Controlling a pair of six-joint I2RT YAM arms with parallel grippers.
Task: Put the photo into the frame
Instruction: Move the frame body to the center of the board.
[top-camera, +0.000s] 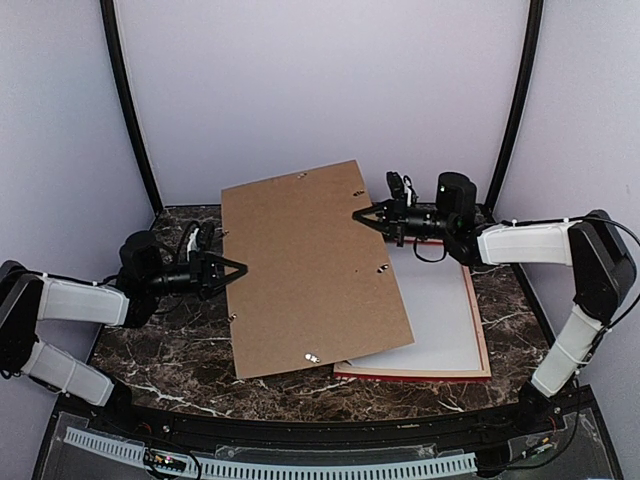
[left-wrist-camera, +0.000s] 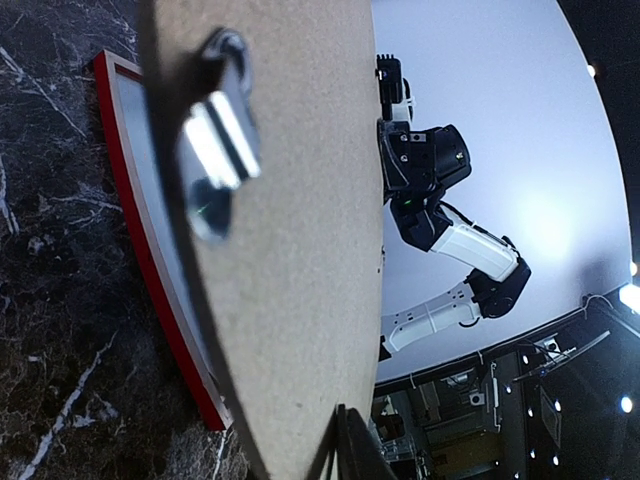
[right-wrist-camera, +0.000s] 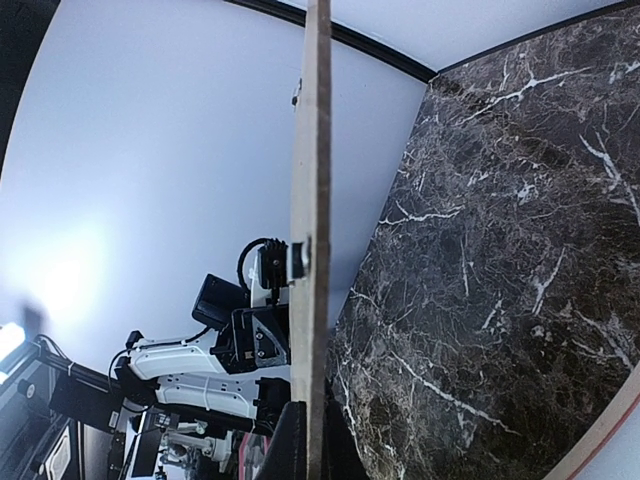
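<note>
A brown backing board (top-camera: 310, 270) hangs tilted above the table, held by both arms. My left gripper (top-camera: 238, 270) is closing on its left edge, where one dark finger (left-wrist-camera: 352, 450) lies on the board (left-wrist-camera: 290, 250). My right gripper (top-camera: 360, 213) pinches the far right edge, a finger on each side of the edge-on board (right-wrist-camera: 312, 150). The red frame (top-camera: 420, 373) lies flat at the right, half under the board, and its red rim (left-wrist-camera: 150, 260) shows below it. A white sheet (top-camera: 440, 320) fills its opening; I cannot tell what it is. The photo is out of view.
Small metal turn clips (top-camera: 312, 357) sit along the board's edges, one close up (left-wrist-camera: 215, 140). The dark marble table (top-camera: 160, 350) ends at white walls with two black poles (top-camera: 125, 100) at the back corners. A perforated rail (top-camera: 300, 465) runs along the near edge.
</note>
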